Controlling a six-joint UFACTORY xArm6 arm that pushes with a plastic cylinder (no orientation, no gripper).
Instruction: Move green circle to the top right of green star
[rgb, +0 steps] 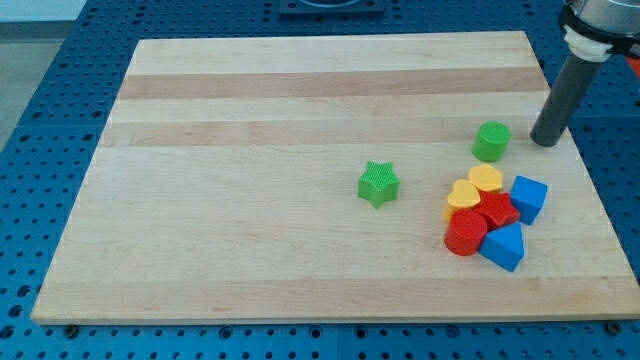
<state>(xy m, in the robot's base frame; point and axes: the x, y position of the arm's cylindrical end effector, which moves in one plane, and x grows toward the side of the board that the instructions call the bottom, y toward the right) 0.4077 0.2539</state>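
Blue perforated matting surrounds the pale wooden desk (250, 110), whose planks run from the view's left to the view's right. Near the desk's right edge the dark straight rod comes down from the view's top right corner, and its tip (545, 142) rests on the wood just to the right of the green circle block (491, 141), apart from it by a narrow gap. No jaws exist on this arm, so neither an open nor a closed state applies. The green circle block is a short upright cylinder with its axis vertical and no distinguishable facing. It stands up and to the right of the green star block (378, 184), well apart from it. Below the circle sits a tight cluster: a yellow heart block, a yellow hexagon block, a red cylinder (465, 233), another red block (497, 210) and two blue blocks (528, 196).
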